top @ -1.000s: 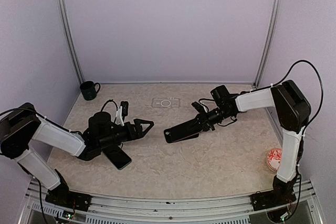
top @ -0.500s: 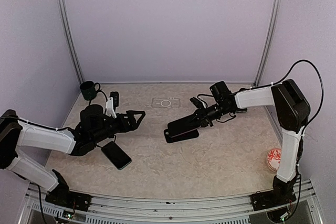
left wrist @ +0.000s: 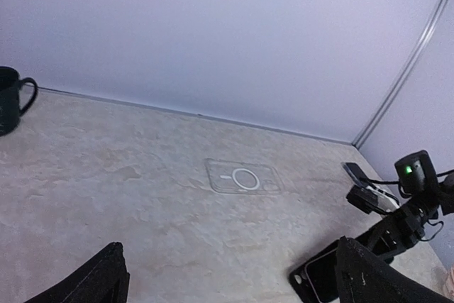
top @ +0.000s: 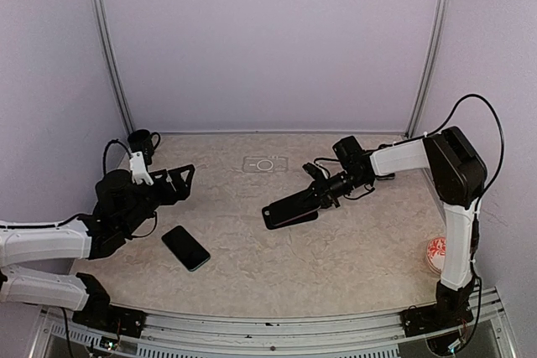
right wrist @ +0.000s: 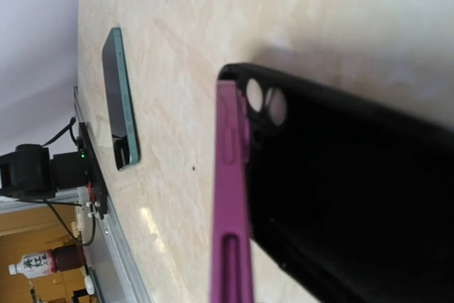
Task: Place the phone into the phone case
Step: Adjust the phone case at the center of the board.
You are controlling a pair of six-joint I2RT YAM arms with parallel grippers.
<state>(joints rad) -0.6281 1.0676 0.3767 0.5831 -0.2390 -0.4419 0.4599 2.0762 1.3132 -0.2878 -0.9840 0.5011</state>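
Top external, left gripper [top: 180, 180] spread empty (by left edge), right gripper [top: 320, 195] clamping tilted phone case [top: 289, 208], phone [top: 185, 247] apart.

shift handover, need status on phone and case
Left gripper open, empty. Right gripper shut on black case. Phone flat on table, untouched. Nothing between them.

Dark phone [top: 186, 247] lies flat — black phone case [top: 289, 207], seemingly purple-edged, is tilted well apart to its right.
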